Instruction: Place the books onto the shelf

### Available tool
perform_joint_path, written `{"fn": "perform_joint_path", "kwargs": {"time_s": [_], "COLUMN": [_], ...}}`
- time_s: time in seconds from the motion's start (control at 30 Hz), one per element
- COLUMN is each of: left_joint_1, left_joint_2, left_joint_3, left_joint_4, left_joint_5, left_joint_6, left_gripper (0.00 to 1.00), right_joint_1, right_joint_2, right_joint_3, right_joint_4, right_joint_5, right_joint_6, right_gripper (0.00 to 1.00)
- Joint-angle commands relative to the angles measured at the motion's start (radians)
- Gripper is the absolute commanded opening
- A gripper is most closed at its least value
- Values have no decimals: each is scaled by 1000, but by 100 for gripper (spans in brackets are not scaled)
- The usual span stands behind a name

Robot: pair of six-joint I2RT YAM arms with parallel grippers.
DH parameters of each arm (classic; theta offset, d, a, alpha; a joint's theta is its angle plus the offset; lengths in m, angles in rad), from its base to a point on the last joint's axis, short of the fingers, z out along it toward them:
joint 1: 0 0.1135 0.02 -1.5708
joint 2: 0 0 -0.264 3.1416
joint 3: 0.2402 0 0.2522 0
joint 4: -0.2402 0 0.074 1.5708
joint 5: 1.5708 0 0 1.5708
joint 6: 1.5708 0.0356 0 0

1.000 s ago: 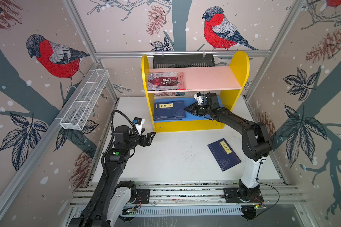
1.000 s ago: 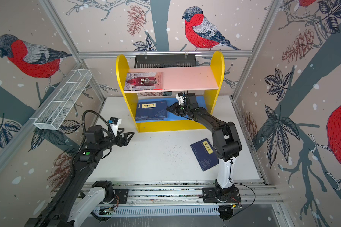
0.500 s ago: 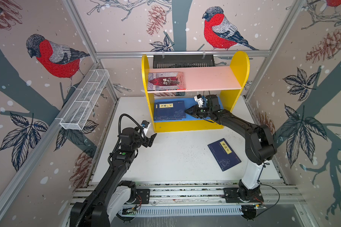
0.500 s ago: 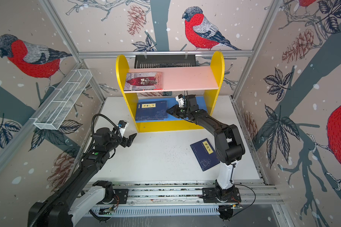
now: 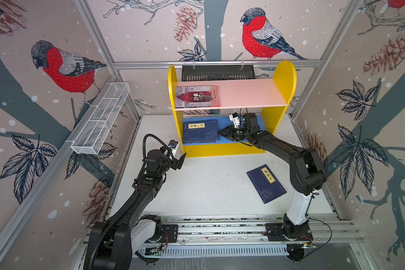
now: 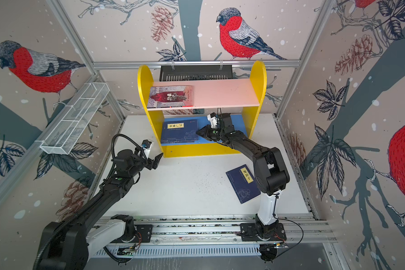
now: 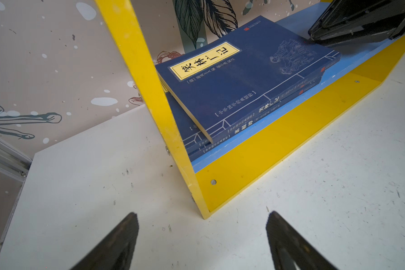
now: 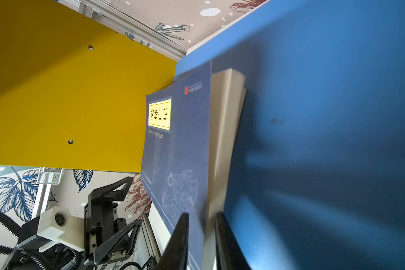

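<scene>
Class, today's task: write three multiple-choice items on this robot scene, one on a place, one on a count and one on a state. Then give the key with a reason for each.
1. The illustrated book lies:
A. in the wire basket
B. on the pink board
C. in the black tray

2. Books lying on the table, off the shelf:
A. none
B. one
C. three

3. The right tool is:
A. open above the table
B. closed on the illustrated book
C. closed on the top navy book on the blue board

Key
1 B: it lies flat at the left end of the upper board.
2 B: a lone navy book lies beside the right arm.
3 C: in the right wrist view its fingers sit on either side of that book's edge.
</scene>
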Motion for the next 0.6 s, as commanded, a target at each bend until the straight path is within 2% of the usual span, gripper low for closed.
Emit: {"fn": "perform_joint_path", "kwargs": {"time_s": [0.0, 0.33, 0.57], "left_joint_1": [-1, -16, -16], "left_joint_2": [8, 62, 122], "left_joint_3": [-3, 18, 32], "left_joint_4": [105, 131, 193], "left_joint_5": [3, -4, -55], "left_joint_6": [-20, -17, -41], "left_gripper": [86, 86, 84], "right_joint_1": [6, 14, 16], "right_joint_2": [9, 16, 18], "right_joint_3": [21, 26, 31], "right_joint_4": [26, 42, 48], "right_joint_5": [1, 4, 4], "right_joint_6": [3, 20, 28], "right_gripper": [22, 22, 22]}}
